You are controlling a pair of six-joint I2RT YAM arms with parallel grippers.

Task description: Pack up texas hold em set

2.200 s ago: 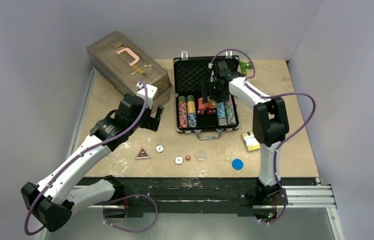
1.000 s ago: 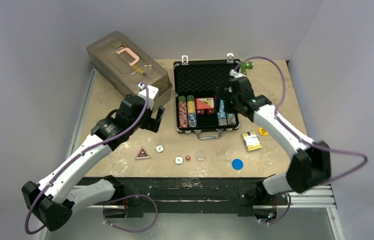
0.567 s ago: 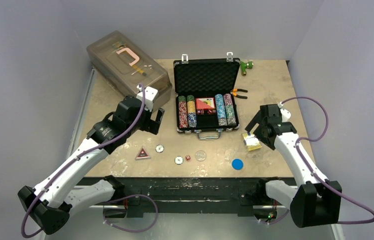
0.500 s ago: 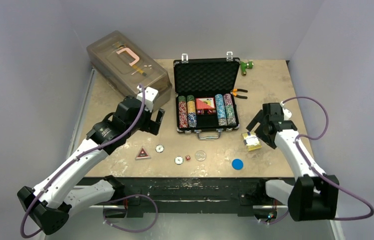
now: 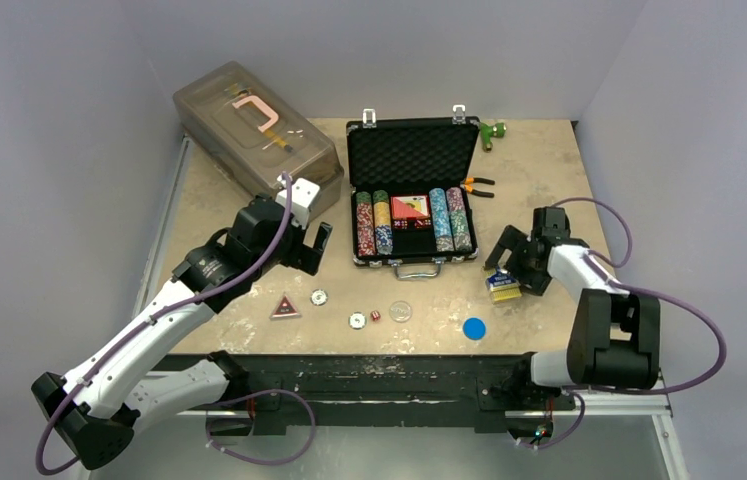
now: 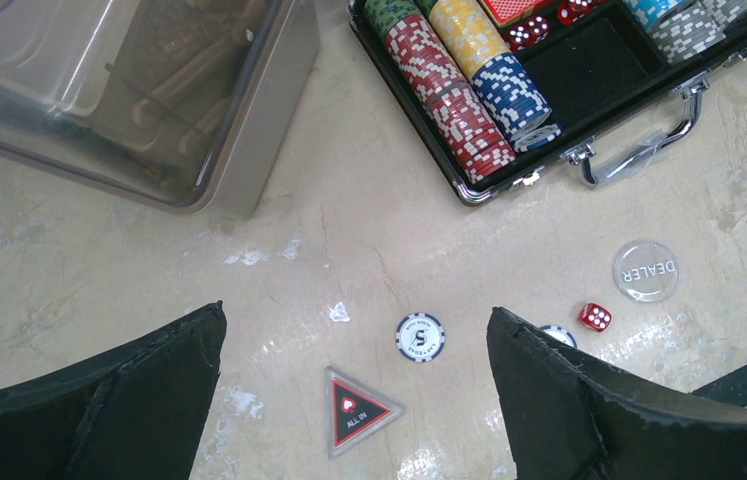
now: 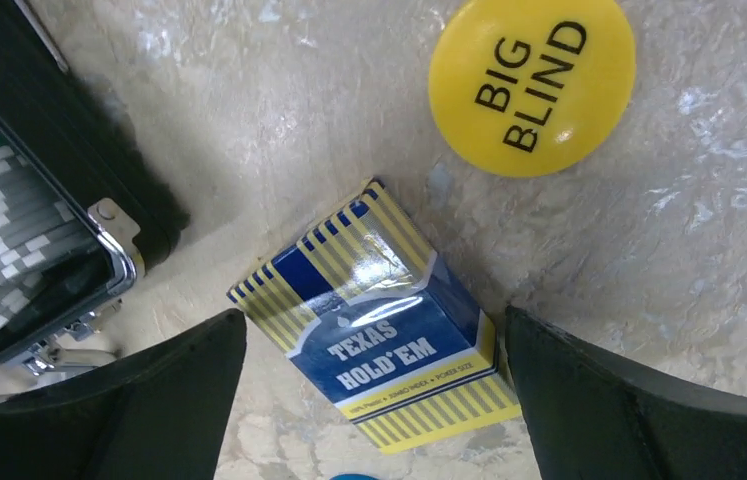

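Fig.: my right claw [image 7: 374,320], spread wide, brackets card deck [image 7: 389,350] on tabletop [image 7: 279,90] beside open briefcase [image 5: 411,155]; step: deck pick-up (not yet gripped); next: lower, close squarely, lift to case.

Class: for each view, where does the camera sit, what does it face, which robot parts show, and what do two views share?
Top external: above and behind the robot, looking down; left arm, right arm and the open black ribbed briefcase.
Left wrist: on the left arm, facing down; open left claw framing the triangular black ALL IN marker.
Right wrist: facing down; open right claw flanking the blue striped card box.
Shared: the briefcase appears in all three.
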